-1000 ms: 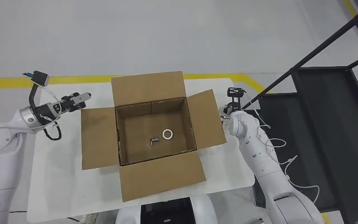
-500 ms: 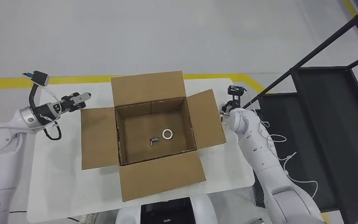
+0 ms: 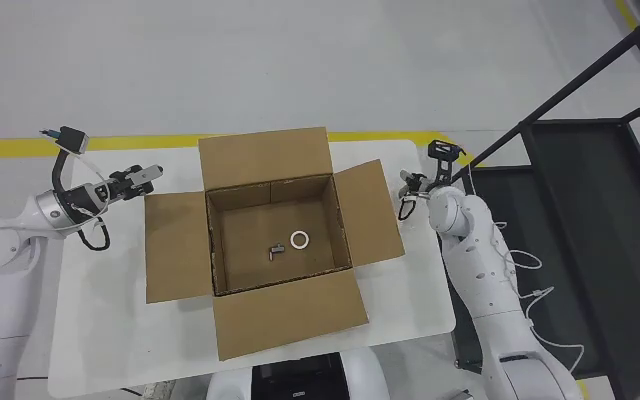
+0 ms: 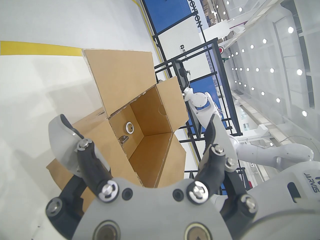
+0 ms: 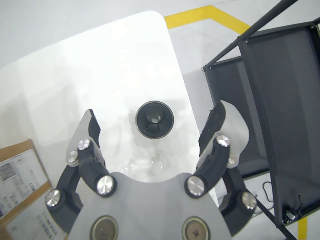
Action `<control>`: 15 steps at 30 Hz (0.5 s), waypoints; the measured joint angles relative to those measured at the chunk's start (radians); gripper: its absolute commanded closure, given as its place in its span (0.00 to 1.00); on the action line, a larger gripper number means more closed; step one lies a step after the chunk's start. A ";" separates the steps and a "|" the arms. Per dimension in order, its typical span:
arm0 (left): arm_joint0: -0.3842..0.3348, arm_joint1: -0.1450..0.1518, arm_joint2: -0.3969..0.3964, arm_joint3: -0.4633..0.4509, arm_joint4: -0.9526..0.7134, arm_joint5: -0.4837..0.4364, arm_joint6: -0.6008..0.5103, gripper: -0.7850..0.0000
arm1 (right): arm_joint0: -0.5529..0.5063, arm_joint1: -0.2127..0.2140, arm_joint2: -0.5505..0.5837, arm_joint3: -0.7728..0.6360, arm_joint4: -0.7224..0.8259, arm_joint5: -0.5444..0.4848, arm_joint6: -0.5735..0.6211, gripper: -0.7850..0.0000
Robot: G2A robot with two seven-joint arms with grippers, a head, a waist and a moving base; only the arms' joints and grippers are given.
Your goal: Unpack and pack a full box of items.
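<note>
An open cardboard box point(image 3: 265, 155) stands mid-table with all its flaps spread. On its floor lie a white ring point(image 3: 298, 238) and a small grey part point(image 3: 276, 250); the left wrist view shows the ring point(image 4: 130, 127) and the part point(image 4: 123, 139) too. My left gripper point(image 3: 148, 176) is open and empty left of the box point(image 4: 120, 76), aimed at it. My right gripper point(image 5: 155, 112) is open above a round black object point(image 5: 154, 122) that rests on the white table point(image 5: 112, 63) near its right edge, beside the box's right flap point(image 5: 17, 161).
A black metal rack point(image 3: 580, 200) stands just off the table's right edge, with a slanted black pole point(image 5: 270, 13) above it. A yellow floor line point(image 3: 130, 143) runs behind the table. Bare table surface lies left of the box and in front of it.
My right arm has swung to the right, away from the box's right flap and toward the table's right edge. The left arm and the box contents have stayed put.
</note>
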 measured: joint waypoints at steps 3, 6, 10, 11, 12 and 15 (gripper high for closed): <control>0.000 0.000 0.000 0.000 0.000 0.000 0.000 0.00 | -0.056 0.006 0.048 -0.117 0.025 -0.012 -0.015 0.00; 0.000 0.000 0.000 0.000 0.000 0.000 0.000 0.00 | -0.108 0.009 0.085 -0.231 0.056 -0.032 -0.049 0.00; 0.000 0.000 0.000 0.000 0.000 0.000 0.000 0.00 | -0.170 0.010 0.120 -0.364 0.126 -0.094 -0.104 0.00; 0.000 0.000 0.000 0.000 0.000 0.000 0.000 0.00 | -0.182 0.010 0.125 -0.392 0.143 -0.113 -0.115 0.00; 0.000 0.000 0.000 0.000 0.000 0.000 0.000 0.00 | -0.198 0.011 0.129 -0.428 0.168 -0.141 -0.126 0.00; 0.000 0.000 0.000 0.000 0.000 0.000 0.000 0.00 | -0.230 0.012 0.129 -0.509 0.231 -0.239 -0.128 0.00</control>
